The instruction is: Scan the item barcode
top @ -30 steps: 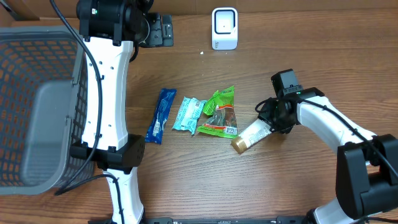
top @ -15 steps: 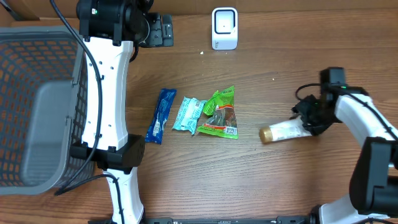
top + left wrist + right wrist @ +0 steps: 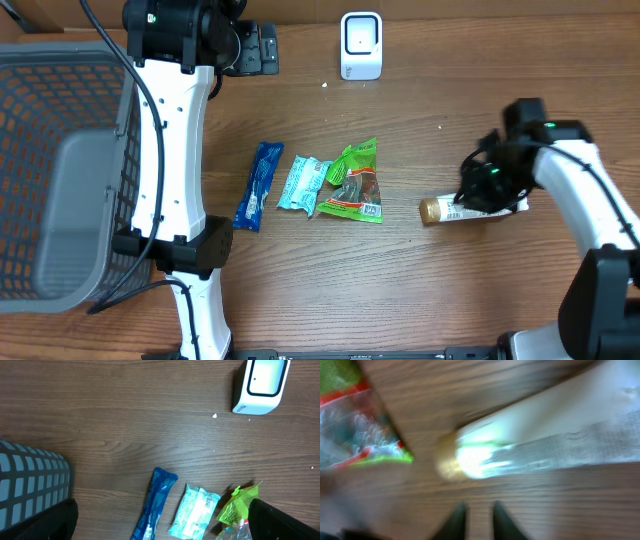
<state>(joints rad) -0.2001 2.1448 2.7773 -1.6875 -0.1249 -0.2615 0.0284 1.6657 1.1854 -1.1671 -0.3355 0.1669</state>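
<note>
One smooth white tube [image 3: 545,435] (gold-capped), right end effector [image 3: 480,520] clenched, left end effector [image 3: 160,520] released

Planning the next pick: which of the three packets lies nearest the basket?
The dark blue packet, leftmost; the teal packet and green packet lie further right.

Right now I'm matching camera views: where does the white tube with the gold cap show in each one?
Overhead: white tube with gold cap, lying right of centre.
Left wrist: not in it.
Right wrist: tube blurred, across the upper middle.
Shared landmark: green snack packet, in all three.
</note>
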